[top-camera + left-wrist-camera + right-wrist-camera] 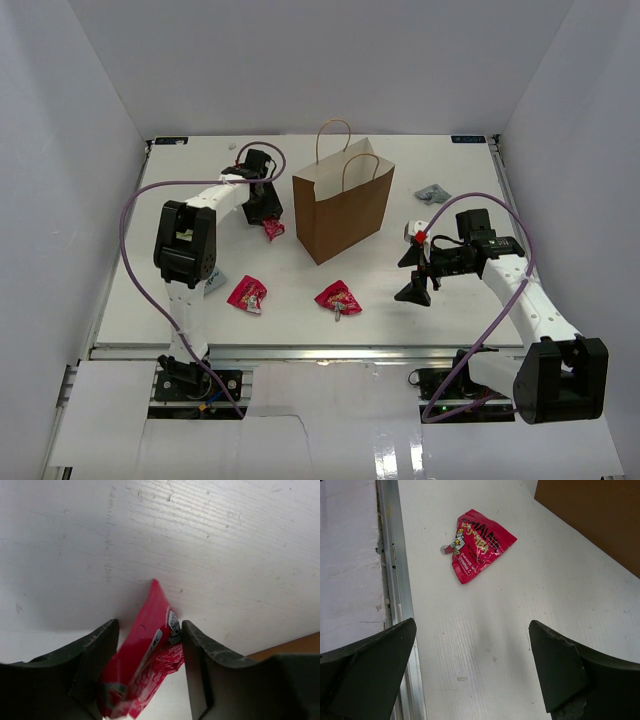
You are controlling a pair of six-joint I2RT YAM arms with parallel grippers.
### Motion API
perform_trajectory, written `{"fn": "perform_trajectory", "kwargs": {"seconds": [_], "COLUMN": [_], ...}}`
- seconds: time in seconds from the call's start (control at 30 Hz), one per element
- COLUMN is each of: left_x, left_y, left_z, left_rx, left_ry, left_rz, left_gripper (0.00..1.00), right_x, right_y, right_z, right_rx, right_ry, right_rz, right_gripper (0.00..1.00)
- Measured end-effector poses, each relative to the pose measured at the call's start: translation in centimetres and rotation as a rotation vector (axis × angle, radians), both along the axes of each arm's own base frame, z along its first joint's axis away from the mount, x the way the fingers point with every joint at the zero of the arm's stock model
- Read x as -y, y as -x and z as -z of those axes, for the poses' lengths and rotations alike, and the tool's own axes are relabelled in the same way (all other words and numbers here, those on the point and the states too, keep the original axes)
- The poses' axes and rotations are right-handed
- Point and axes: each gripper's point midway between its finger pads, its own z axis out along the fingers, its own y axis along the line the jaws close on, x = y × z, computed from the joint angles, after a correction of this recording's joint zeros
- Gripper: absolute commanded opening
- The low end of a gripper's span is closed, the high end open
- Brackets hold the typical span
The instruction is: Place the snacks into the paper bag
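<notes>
The brown paper bag stands upright and open-topped mid-table. My left gripper is down on the table just left of the bag, and a red snack packet stands on edge between its fingers, touching both. Two more red snacks lie in front: one near the left arm, one below the bag. The right wrist view shows that second packet ahead of my right gripper, which hangs wide open and empty right of the bag.
A grey-blue packet lies behind the right arm near the back right. A pale blue packet peeks out beside the left arm's base link. The table's metal front rail runs close to the right gripper.
</notes>
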Motion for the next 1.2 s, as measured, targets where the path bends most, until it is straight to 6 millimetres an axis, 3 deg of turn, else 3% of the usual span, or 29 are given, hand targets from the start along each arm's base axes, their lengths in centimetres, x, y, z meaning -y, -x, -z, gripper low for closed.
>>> {"fn": "perform_trajectory", "kwargs": {"seconds": [0.1, 0.23, 0.43, 0.53, 0.6, 0.67, 0.9, 1.0, 1.1, 1.2], "left_x": [0.0, 0.2, -0.1, -0.3, -0.3, 0.1, 2.6, 4.2, 6.1, 8.8], "left_y": [0.0, 0.1, 1.5, 2.4, 2.8, 2.8, 2.9, 3.1, 3.1, 2.7], "left_z": [0.2, 0.3, -0.2, -1.8, -4.2, -7.9, -26.0, -31.8, -35.2, -36.5], "left_rx": [-0.003, -0.003, 0.001, 0.025, 0.076, 0.164, 0.669, 0.827, 0.919, 0.957], "left_ry": [0.002, 0.010, 0.016, 0.025, 0.041, 0.076, 0.198, 0.231, 0.257, 0.277], "left_rz": [-0.003, 0.004, 0.014, 0.025, 0.039, 0.068, 0.280, 0.380, 0.467, 0.552], "left_gripper": [0.22, 0.04, 0.00, 0.00, 0.00, 0.00, 0.00, 0.00, 0.00, 0.00], "right_x": [0.0, 0.0, 0.0, 0.0, 0.1, 0.1, 0.2, 0.1, 0.1, 0.0], "right_y": [0.0, 0.0, 0.0, 0.0, 0.0, 0.1, 0.4, 0.4, 0.5, 0.5], "right_z": [0.0, 0.0, 0.0, 0.0, 0.1, 0.1, 0.3, 0.3, 0.3, 0.3], "right_rx": [-0.001, -0.002, -0.003, -0.003, -0.004, -0.002, 0.001, 0.007, 0.013, 0.022], "right_ry": [0.001, 0.003, 0.003, 0.004, 0.004, 0.006, 0.014, 0.015, 0.015, 0.016], "right_rz": [0.001, 0.003, 0.003, 0.003, 0.002, -0.001, -0.016, -0.021, -0.029, -0.036], "right_gripper": [1.00, 1.00, 1.00, 1.00, 1.00, 1.00, 1.00, 1.00, 1.00, 1.00]}}
